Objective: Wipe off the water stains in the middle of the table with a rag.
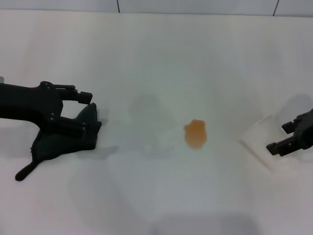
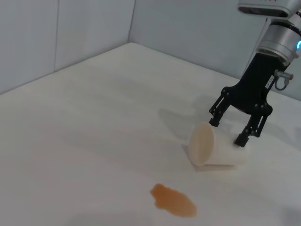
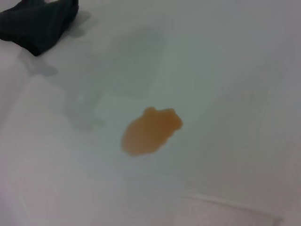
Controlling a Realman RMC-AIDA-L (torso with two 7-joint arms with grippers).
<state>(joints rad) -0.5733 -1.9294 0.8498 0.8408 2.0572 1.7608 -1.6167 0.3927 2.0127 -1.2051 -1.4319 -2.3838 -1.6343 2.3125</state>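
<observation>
Rag (image 1: 63, 137) lies by the worktop (image 1: 161, 54) left edge, long axis running diagonally, narrow tail pointing to the near-left corner. Left gripper (image 1: 83, 110) hangs above the rag; can't tell its opening or grip. Stain (image 1: 195, 133) mid-worktop, uncovered. Right gripper (image 2: 230, 129) spread open astride a tipped cup (image 2: 211, 147) by the right edge.
</observation>
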